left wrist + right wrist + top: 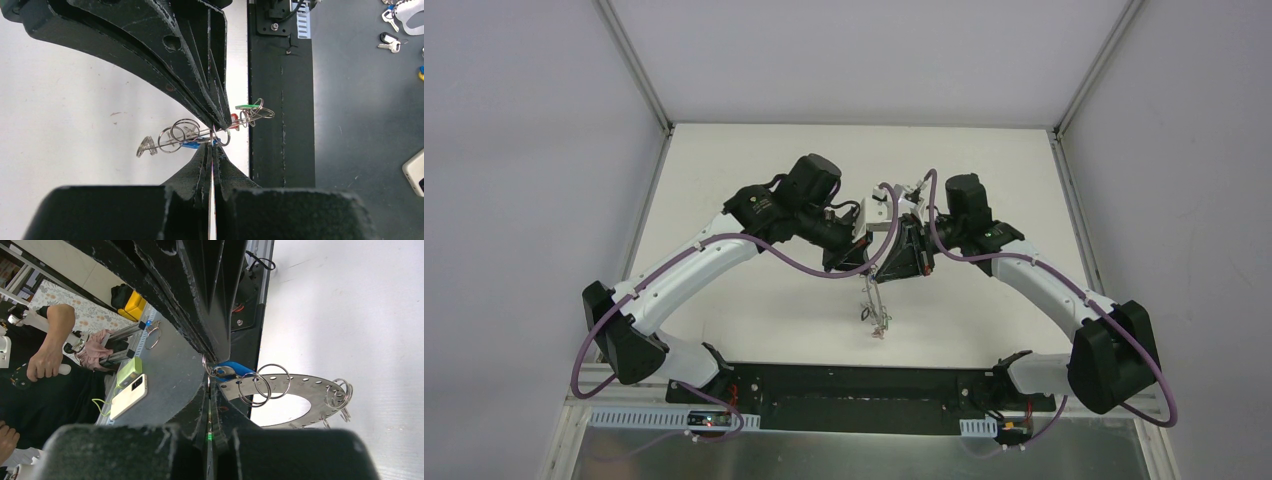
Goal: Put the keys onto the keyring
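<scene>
The keyring (305,385), a flat grey disc with a large hole and split-ring loops (254,390), hangs below both grippers above the table (876,310). It shows edge-on in the left wrist view (197,134). My right gripper (210,376) is shut on the disc's rim. My left gripper (214,141) is shut on a small split ring by the blue-tagged key (234,370). Both tips meet there. A red-tagged key (234,118) and a green-tagged key (245,106) hang on the keyring's far side. Both grippers, left (864,268) and right (882,275), are over the table's middle.
The black base strip (854,385) runs along the near edge. On the grey bench beyond it lie loose keys (390,42), another disc (411,17), a white phone (129,395) and a green box (129,371). A person's arm (50,347) is at the bench.
</scene>
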Available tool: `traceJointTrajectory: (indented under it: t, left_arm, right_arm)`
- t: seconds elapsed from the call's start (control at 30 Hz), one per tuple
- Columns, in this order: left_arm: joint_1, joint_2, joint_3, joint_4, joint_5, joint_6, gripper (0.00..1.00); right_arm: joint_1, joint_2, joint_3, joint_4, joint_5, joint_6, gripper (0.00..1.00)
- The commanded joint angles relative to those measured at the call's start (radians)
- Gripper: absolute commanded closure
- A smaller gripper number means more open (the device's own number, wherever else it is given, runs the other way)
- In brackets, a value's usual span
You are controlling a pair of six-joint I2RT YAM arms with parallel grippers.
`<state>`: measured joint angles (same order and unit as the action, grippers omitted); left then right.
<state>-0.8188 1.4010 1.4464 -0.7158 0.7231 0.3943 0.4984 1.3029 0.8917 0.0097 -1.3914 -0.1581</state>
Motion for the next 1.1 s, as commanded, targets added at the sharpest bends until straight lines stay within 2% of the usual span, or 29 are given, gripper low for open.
traceJointTrajectory:
  t: [0.0, 0.63, 1.07]
  left_arm:
    - [-0.009, -0.006, -0.001, 0.006, 0.04, 0.016, 1.0]
    - [-0.011, -0.005, -0.034, 0.003, 0.074, 0.041, 1.0]
    - [-0.016, -0.016, -0.039, -0.014, 0.103, 0.067, 1.0]
  right_arm:
    - [0.002, -0.018, 0.044, 0.012, -0.024, -0.019, 1.0]
    - [-0.018, -0.019, 0.051, 0.016, -0.035, -0.005, 1.0]
    - [-0.023, -0.009, 0.038, 0.077, -0.014, 0.055, 1.0]
